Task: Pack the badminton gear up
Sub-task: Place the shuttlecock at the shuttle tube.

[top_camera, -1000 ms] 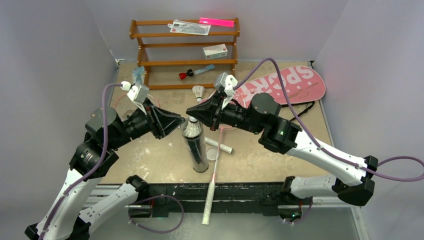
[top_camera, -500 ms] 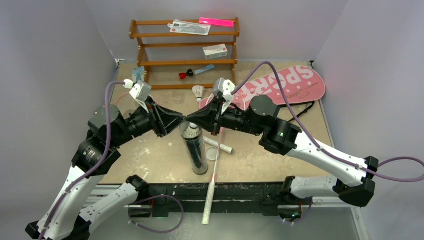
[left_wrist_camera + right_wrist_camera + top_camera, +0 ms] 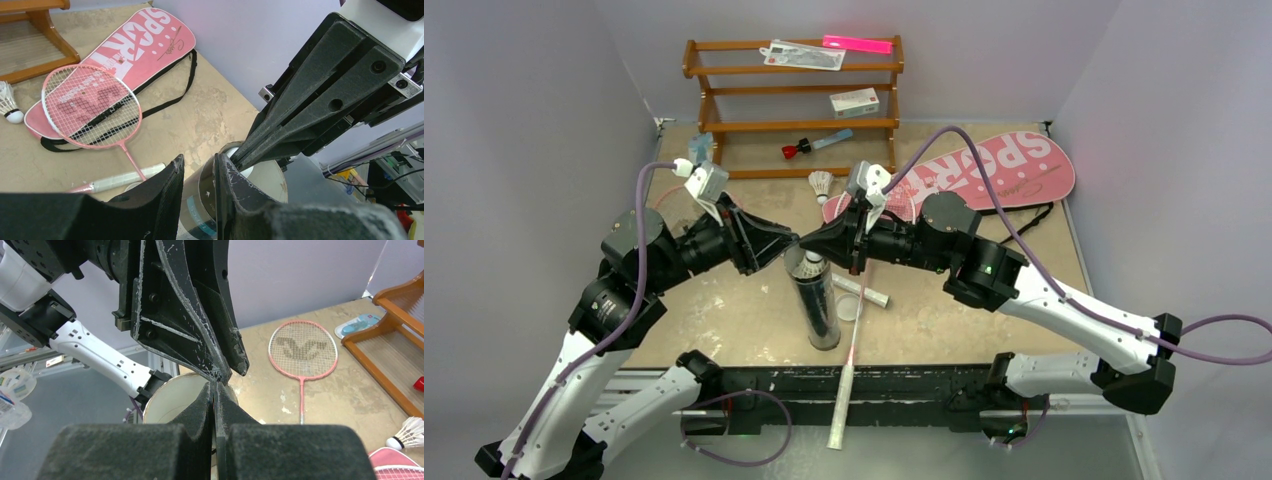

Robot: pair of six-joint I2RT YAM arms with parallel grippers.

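Observation:
The long black tube (image 3: pixel 822 315) stands upright near the table's front, its top open. My left gripper (image 3: pixel 792 246) is shut on the tube's rim, whose wall shows between its fingers in the left wrist view (image 3: pixel 197 160). My right gripper (image 3: pixel 804 247) is shut, its tips in the tube's mouth (image 3: pixel 215 385) on a white shuttlecock (image 3: pixel 809 268) inside. Another shuttlecock (image 3: pixel 823 185) lies behind. One pink racket (image 3: pixel 852 340) lies with its head on the pink SPORT bag (image 3: pixel 994 170) and its handle over the front edge. The other racket's head (image 3: pixel 302 347) lies under my left arm.
A wooden rack (image 3: pixel 794 125) stands at the back with a red-capped blue tool (image 3: pixel 814 145), a white box (image 3: pixel 854 101) and a pink strip (image 3: pixel 857 43). A white round lid (image 3: pixel 849 308) and a white handle (image 3: pixel 861 290) lie right of the tube. A blue packet (image 3: pixel 357 325) lies back left.
My right gripper has moved left and down into the tube's mouth, and the shuttlecock sits lower in the tube. My left gripper has stayed on the rim.

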